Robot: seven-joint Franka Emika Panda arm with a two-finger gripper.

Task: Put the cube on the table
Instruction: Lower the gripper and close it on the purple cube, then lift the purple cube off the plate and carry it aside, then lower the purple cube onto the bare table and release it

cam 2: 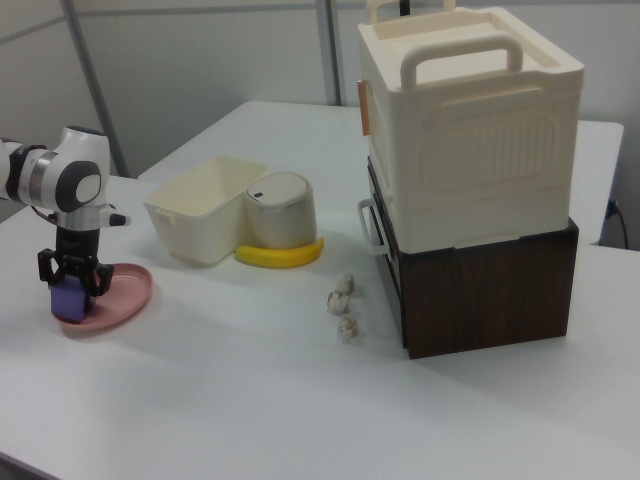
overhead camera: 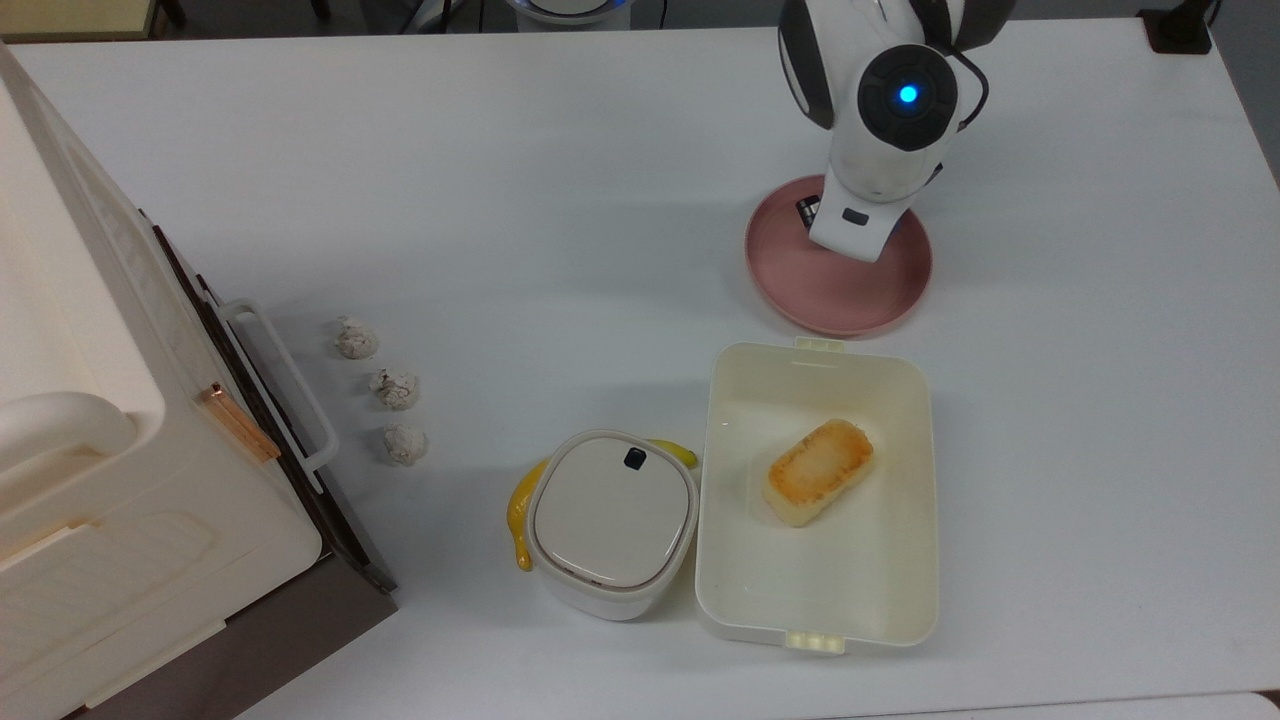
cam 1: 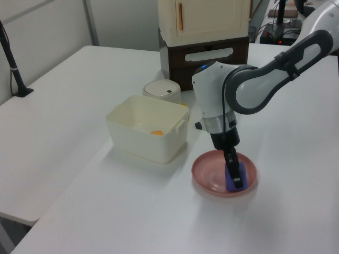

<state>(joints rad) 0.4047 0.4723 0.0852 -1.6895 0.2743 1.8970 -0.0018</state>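
Gripper (cam 1: 236, 179) down on pink plate (cam 1: 209, 174), fingers either side of cube (cam 2: 68, 298), straddling it; whether clamped, cannot tell. Cube sits on plate between fingers, not on table (overhead camera: 560, 200). Cream container (overhead camera: 815, 570) with toasted bread block (overhead camera: 818, 471) near gripper, toward top view's bottom.

Grey partition walls (cam 2: 200, 60) stand behind white tables.

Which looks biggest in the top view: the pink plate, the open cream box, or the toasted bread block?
1. Cream box
2. Pink plate, partly covered by the robot arm
3. Toasted bread block, lying inside the box
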